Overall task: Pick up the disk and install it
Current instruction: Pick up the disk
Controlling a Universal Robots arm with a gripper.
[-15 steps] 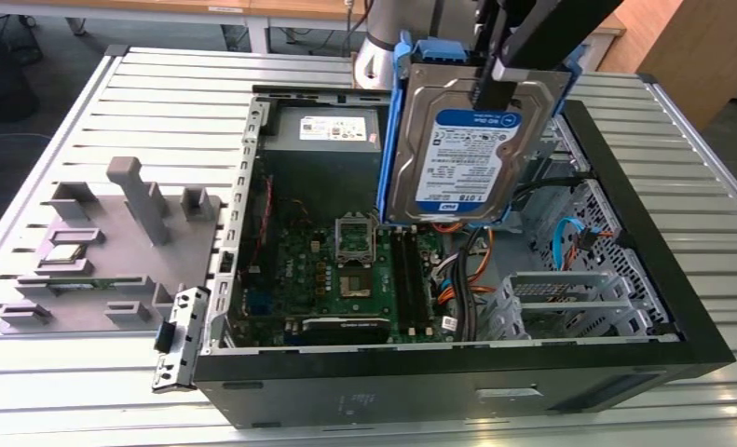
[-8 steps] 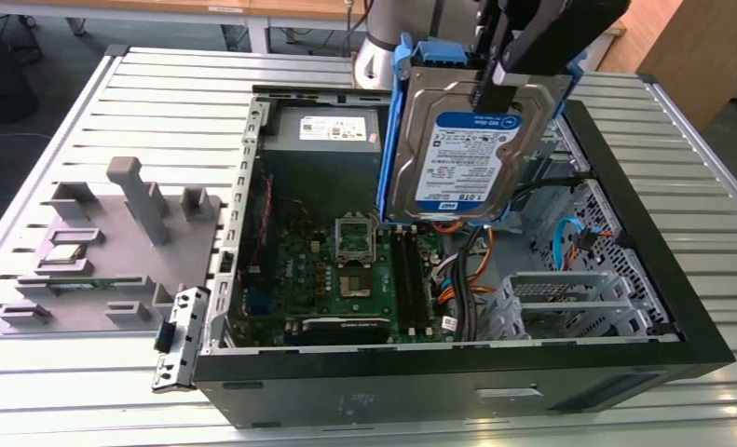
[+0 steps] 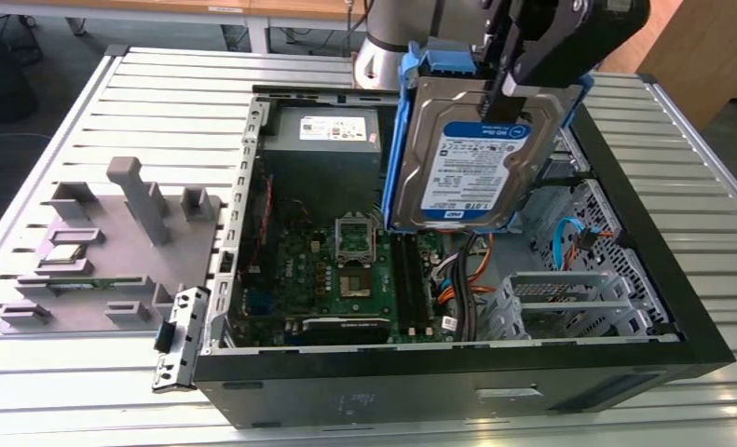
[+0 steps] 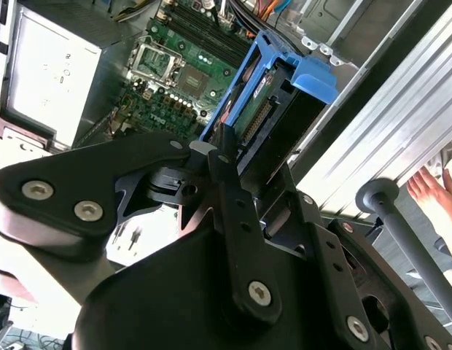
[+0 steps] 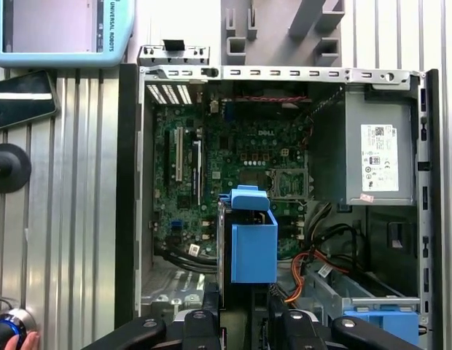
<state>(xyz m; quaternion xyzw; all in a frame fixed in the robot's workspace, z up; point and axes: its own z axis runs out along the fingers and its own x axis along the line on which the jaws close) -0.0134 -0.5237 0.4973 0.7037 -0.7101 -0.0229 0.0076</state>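
Operator, your gripper is clenched on the top edge of the disk, holding it upright in the air above the open computer case. You see its label facing the near side. It hangs over the motherboard, with the grey power supply farther back, toward the exterior view's left.

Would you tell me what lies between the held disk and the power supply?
In the first wrist view, the motherboard's processor socket lies between the disk and the power supply.
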